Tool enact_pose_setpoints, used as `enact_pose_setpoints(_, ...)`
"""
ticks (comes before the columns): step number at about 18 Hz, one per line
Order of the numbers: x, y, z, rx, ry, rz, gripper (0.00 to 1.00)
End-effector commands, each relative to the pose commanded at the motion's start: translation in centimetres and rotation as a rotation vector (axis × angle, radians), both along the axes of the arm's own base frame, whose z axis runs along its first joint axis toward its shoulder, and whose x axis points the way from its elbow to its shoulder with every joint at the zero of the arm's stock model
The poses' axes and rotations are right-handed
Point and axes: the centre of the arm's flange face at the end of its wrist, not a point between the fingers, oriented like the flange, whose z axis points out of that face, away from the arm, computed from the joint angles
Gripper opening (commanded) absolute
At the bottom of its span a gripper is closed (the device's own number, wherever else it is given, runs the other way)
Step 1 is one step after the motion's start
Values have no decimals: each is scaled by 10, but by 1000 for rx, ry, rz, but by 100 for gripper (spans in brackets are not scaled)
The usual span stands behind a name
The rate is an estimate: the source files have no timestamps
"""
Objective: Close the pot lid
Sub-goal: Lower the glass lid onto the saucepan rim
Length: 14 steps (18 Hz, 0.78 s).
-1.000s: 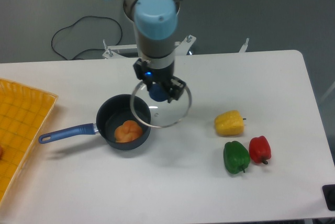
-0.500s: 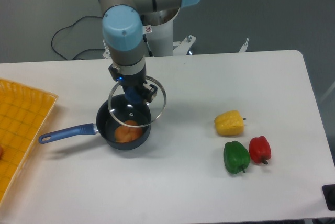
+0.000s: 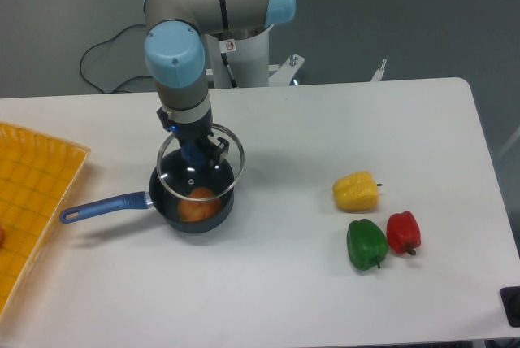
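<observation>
The lid (image 3: 200, 163), clamped at its blue knob by the gripper (image 3: 197, 151), hangs over the pot (image 3: 192, 195) (an orange item inside) near the table's (image 3: 268, 283) left edge.

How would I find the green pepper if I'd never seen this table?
Start at the white table and look to its right side, away from the pot. Three peppers sit close together there: the yellow pepper farthest back, the red pepper on the right. The green pepper is the only green one, left of the red.

The gripper hides part of the pot (image 3: 192, 200)'s far rim.
</observation>
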Motion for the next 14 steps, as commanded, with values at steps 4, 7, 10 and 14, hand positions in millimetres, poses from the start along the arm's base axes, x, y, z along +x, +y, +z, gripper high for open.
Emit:
enact_pose_setpoints(4,2,8,-10,8,6,1,37)
enact_pose_setpoints(7,4,12,-15,9,9,0,37)
enact_pose_setpoints(10,5,14,-16,10,10,5,37)
enact_pose_setpoints(14,7,14,-17,9,9,1,37)
